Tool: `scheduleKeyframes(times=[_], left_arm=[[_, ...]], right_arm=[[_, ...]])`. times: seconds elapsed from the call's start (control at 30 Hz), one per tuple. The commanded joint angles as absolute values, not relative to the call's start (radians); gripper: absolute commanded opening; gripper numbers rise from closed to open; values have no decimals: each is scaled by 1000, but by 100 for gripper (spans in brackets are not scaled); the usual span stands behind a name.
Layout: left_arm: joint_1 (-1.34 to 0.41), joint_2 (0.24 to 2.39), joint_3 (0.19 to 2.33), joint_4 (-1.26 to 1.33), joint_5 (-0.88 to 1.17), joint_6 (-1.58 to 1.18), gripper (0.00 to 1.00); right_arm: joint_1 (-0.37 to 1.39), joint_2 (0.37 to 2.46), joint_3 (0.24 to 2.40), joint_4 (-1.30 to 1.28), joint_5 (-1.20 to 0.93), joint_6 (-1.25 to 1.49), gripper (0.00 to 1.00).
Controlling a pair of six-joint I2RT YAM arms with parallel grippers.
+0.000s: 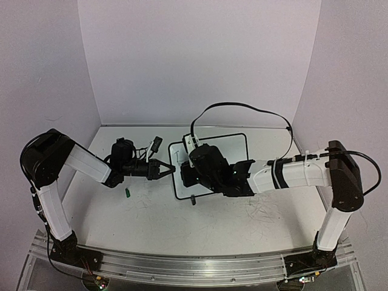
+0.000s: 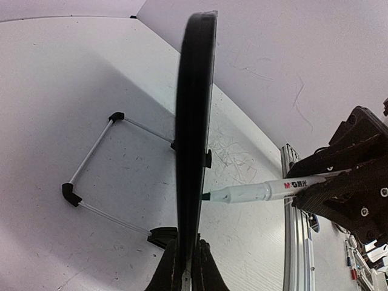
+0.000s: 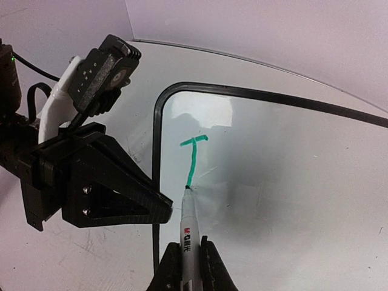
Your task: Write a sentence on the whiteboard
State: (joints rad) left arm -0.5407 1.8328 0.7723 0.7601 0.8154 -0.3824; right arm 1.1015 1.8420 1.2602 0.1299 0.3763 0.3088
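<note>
The whiteboard (image 3: 291, 182) stands mid-table (image 1: 151, 212), bearing the sentence's (image 3: 192, 160) first green stroke. My left pincer (image 2: 188, 250) is clamped on its left edge. My right pincer (image 3: 188, 257) grips a marker (image 3: 188, 227), tip touching the board.

The marker (image 2: 260, 192) barrel reads "M&G"; the whiteboard (image 3: 291, 182) carries one green T-shaped stroke (image 3: 191, 160)

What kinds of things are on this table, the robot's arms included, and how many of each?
whiteboard: 1
marker pen: 1
green written mark: 1
small loose green piece, maybe the pen's cap: 1
robot arms: 2, left arm and right arm
Total: 6
</note>
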Motion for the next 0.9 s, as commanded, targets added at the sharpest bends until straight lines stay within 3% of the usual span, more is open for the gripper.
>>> scheduleKeyframes(times=[0.0,0.87], left_arm=[[-562,1792,770,774,841,-364,0],[-561,1784,765,774,840,-362,0]], right_arm=[[1105,1836,1258,100,383,319,0],[1108,1886,1350,103,390,300,0]])
